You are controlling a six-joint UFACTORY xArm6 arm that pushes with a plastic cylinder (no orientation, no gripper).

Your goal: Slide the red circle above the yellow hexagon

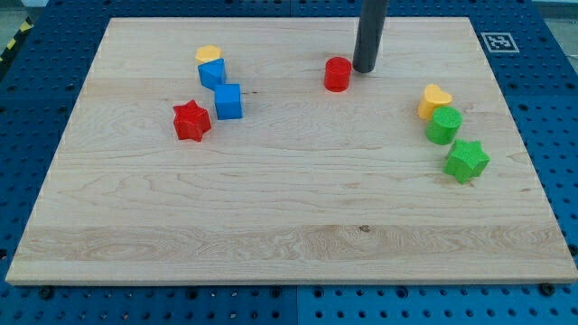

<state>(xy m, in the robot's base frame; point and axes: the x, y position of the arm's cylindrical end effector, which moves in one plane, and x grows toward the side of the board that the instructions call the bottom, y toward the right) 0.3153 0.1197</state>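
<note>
The red circle (338, 74) stands on the wooden board (289, 226), near the view's top, a little right of centre. My tip (365, 69) is right beside it on its right, close to touching. The yellow hexagon (209, 54) sits far off at the view's upper left, pressed against the top of a blue block (213, 73). The red circle is to the right of the hexagon and slightly lower in the view.
A blue cube (228, 101) and a red star (191, 120) lie below the hexagon. At the view's right, a yellow heart (434, 98), a green circle (443, 125) and a green star (466, 160) form a close column.
</note>
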